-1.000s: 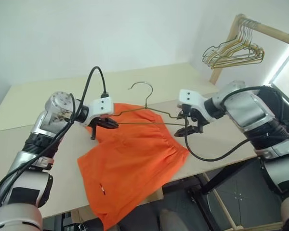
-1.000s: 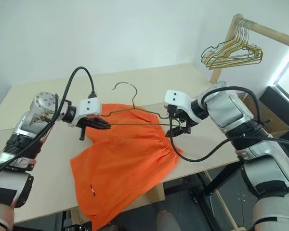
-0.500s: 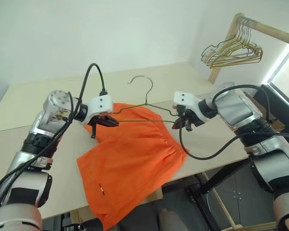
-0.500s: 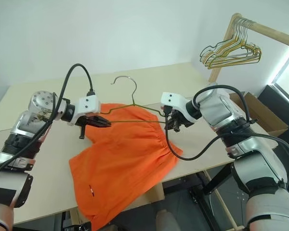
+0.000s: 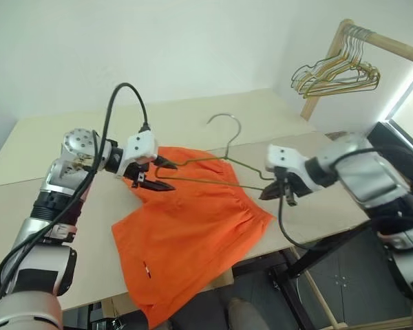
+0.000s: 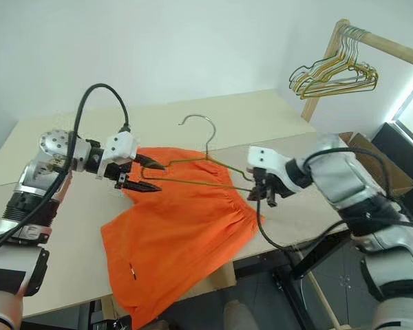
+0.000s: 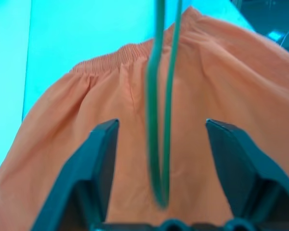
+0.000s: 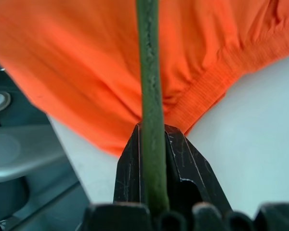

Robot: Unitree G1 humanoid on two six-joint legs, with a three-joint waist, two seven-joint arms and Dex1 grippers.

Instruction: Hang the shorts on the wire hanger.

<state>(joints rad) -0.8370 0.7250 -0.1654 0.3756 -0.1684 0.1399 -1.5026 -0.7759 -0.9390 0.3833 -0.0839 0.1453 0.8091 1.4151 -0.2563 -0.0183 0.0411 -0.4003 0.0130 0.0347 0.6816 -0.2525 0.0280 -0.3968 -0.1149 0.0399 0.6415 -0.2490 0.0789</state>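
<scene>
Since a sec ago our left gripper (image 5: 158, 175) let go, jaws apart; right gripper (image 8: 153, 159) clamps wire hanger (image 5: 213, 172) over shorts (image 5: 193, 230) on table (image 5: 48, 144). Fabric's floppy, so grab waistband.

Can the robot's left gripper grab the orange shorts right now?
Not yet. The left gripper is open but hangs well above the shorts, away from the waistband. Only the hanger wire runs between its fingers, so it would have to clear that first.
</scene>
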